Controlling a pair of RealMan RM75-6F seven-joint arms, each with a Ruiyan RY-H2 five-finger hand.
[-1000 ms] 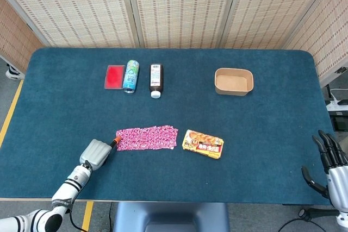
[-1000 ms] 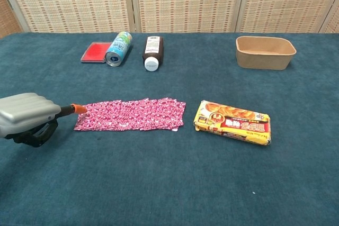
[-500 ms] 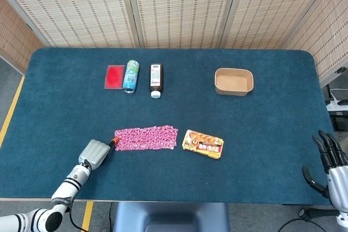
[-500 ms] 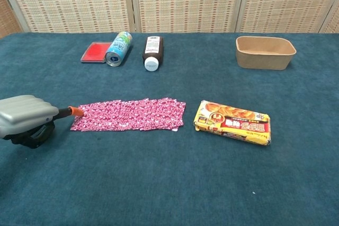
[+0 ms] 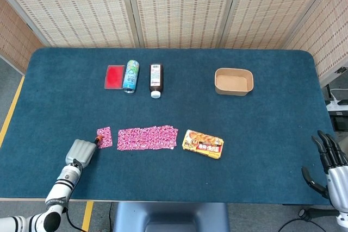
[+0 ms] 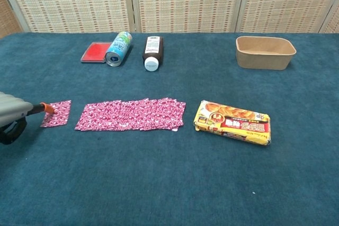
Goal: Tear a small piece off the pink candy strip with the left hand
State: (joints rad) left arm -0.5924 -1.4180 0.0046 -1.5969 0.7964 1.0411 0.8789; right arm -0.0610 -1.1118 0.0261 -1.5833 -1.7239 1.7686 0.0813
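Observation:
The row of overlapping pink cards lies flat at the table's front middle. A single pink card (image 5: 104, 137) (image 6: 57, 113) sits to its left, with a gap of bare cloth between them. My left hand (image 5: 80, 151) (image 6: 10, 117) is at the card's left edge, its orange fingertip on that edge, pressing on it. The underside of the fingertip is hidden. Off the table's front right corner, my right hand (image 5: 328, 162) hangs with fingers apart and nothing in it; only the head view shows it.
A yellow snack pack (image 5: 203, 143) (image 6: 233, 123) lies just right of the row. At the back stand a red pad (image 5: 115, 76), a lying blue can (image 5: 131, 75), a brown bottle (image 5: 156, 80) and a cardboard tray (image 5: 234, 81).
My left hand has pulled leftward and a card has come off the row's left end, moving away with the hand. The right hand has stayed still.

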